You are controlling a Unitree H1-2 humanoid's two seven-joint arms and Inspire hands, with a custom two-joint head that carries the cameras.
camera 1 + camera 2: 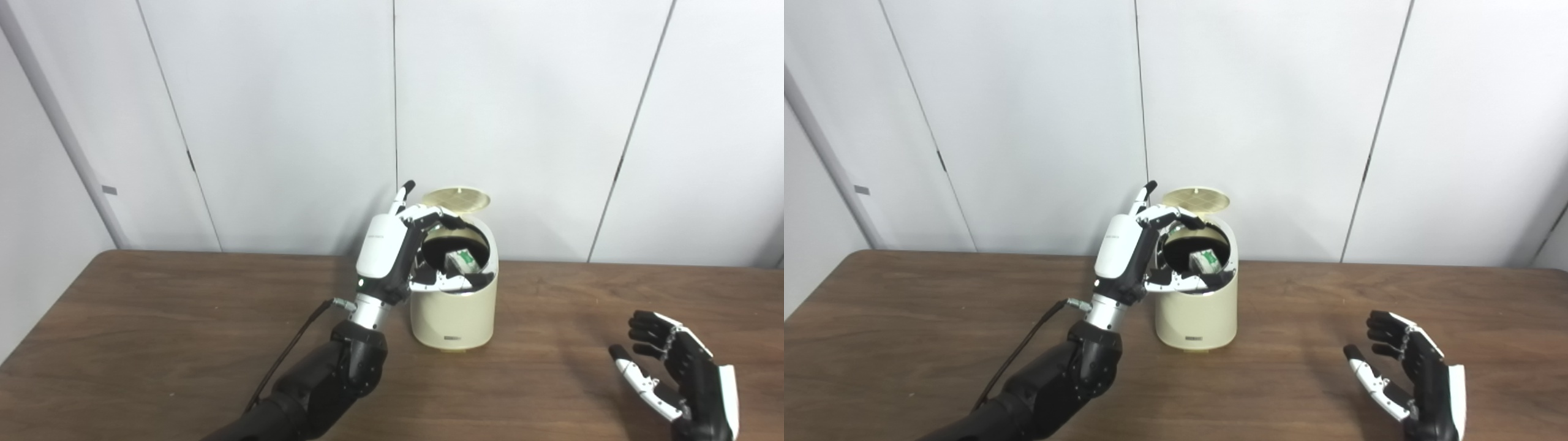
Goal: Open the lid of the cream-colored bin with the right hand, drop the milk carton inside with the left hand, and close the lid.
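Brown wood counter point(153, 343) ran before us to white wall panels; nearest, our right hand point(680, 373) waited low with fingers spread and holding nothing. Farther in, our left hand point(398, 251) hung at the cream-colored bin point(453, 306), fingers parted around the mouth, the milk carton point(460, 260) apparently released inside. With the lid point(456, 198) upright behind, we judged closing came next, once the left hand cleared.

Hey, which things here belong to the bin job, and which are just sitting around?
Job:
cream-colored bin
lid, up
milk carton, inside bin
left hand, at the opening
right hand, open, waiting

Around:
wooden table
cable along left arm
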